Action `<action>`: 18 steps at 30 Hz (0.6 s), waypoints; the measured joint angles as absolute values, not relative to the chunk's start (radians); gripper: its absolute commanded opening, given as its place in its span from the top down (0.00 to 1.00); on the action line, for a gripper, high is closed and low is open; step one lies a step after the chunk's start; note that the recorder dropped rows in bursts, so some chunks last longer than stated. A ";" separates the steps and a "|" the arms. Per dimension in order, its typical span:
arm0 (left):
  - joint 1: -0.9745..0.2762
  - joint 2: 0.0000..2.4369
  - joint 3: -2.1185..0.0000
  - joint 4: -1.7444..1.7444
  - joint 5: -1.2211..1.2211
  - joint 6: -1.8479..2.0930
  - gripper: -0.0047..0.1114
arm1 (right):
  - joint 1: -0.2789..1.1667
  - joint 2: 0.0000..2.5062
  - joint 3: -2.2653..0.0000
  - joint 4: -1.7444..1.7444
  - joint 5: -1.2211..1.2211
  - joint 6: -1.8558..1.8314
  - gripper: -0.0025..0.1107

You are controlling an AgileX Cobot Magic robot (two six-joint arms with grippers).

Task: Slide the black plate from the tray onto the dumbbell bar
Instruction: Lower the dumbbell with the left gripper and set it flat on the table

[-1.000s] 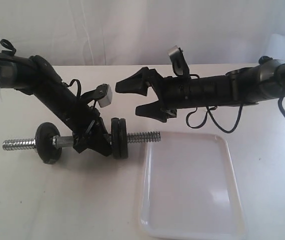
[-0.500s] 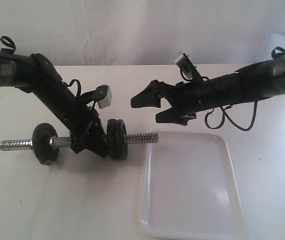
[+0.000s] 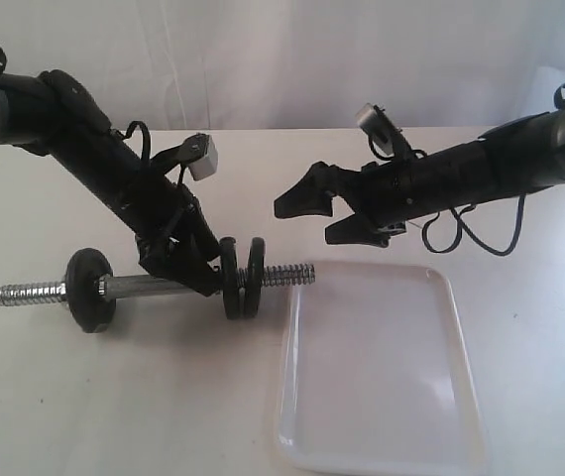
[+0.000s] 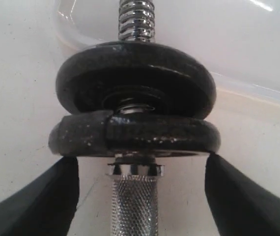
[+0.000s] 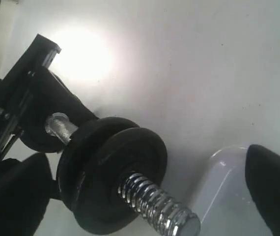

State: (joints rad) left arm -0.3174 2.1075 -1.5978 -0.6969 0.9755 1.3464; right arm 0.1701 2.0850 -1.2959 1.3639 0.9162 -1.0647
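The dumbbell bar (image 3: 139, 288) lies on the table, its threaded end pointing at the tray (image 3: 297, 397). Two black discs sit side by side on that end, with a small gap between them. The outer one is the black plate (image 3: 254, 276), also in the left wrist view (image 4: 135, 64) and the right wrist view (image 5: 130, 162). A third disc (image 3: 91, 291) sits near the other end. My left gripper (image 3: 195, 276) straddles the knurled bar (image 4: 134, 206), open, its fingers (image 4: 56, 196) clear of it. My right gripper (image 3: 305, 220) hovers open and empty above the threaded end (image 5: 154, 206).
The white tray (image 5: 223, 196) holds nothing and stands at the front right, its corner just beyond the bar's tip. A white curtain closes off the back of the table. Cables (image 3: 461, 238) hang under the right arm.
The right gripper has drawn back to the right, away from the bar. The left arm has risen; its gripper now stands open, and the bar has shifted slightly left.
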 measured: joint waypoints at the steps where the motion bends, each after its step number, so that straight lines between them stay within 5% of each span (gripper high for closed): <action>1: -0.317 2.108 -1.598 -0.692 0.972 1.346 0.32 | 0.170 2.085 -1.296 1.362 0.916 -1.065 0.07; 18: -0.317 2.108 -1.649 -0.522 0.874 1.111 0.33 | 0.170 2.084 -1.296 1.351 0.887 -1.076 0.07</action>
State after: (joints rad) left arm -0.3174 2.1075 -1.6493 -0.5221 0.8736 1.1109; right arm 0.1701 2.0844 -1.2959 1.3506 0.8873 -1.0765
